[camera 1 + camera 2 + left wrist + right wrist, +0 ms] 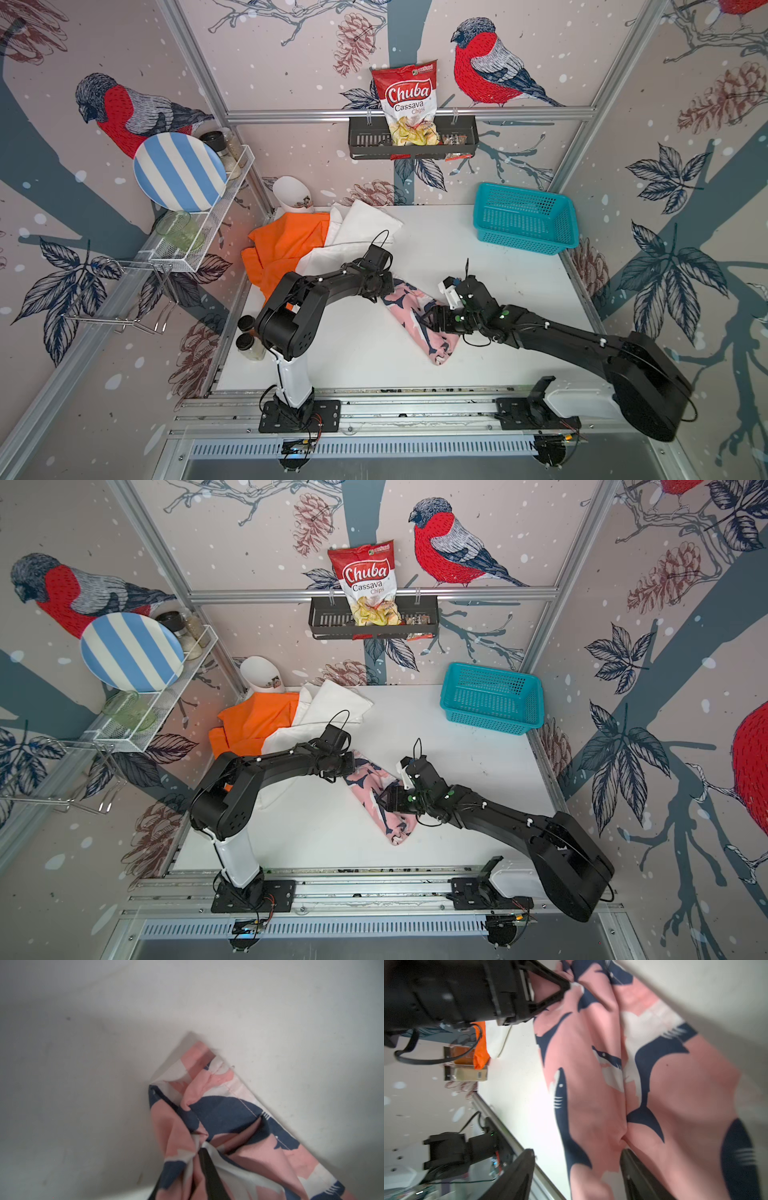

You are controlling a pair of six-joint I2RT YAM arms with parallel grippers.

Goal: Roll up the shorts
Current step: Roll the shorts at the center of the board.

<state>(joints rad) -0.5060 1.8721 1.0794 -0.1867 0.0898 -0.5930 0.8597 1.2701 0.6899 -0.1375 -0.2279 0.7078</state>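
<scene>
Far left, a striped plate (178,172) stands on edge in the wire rack (195,253) on the wall. Below it, two dark-lidded jars (249,336) sit at the left edge of the white table (478,291), beside the left arm's base. Next along, the orange shorts (282,245) lie rumpled at the table's back-left, with the white shorts (365,224) heaped against them and partly overlapping, and the left arm reaches across both. I read the left gripper (388,291) as clamped on the pink shorts (409,307): in the left wrist view the shark-print cloth gathers into tight folds around one dark finger (205,1165). Those pink shorts lie near the middle of the table as a long, loosely folded strip running diagonally from the left gripper toward the front rail. I cannot tell whether the strip touches the white pair, because the arm hides that spot. At the strip's right side the right gripper (428,319) hovers over the cloth. In the right wrist view I can see its fingers (631,1167) standing apart, one above the pink fabric by a crease and the other out past the cloth's edge. Farther right, at the table's back-right corner, the teal basket (523,243) stands well clear of both arms.
</scene>
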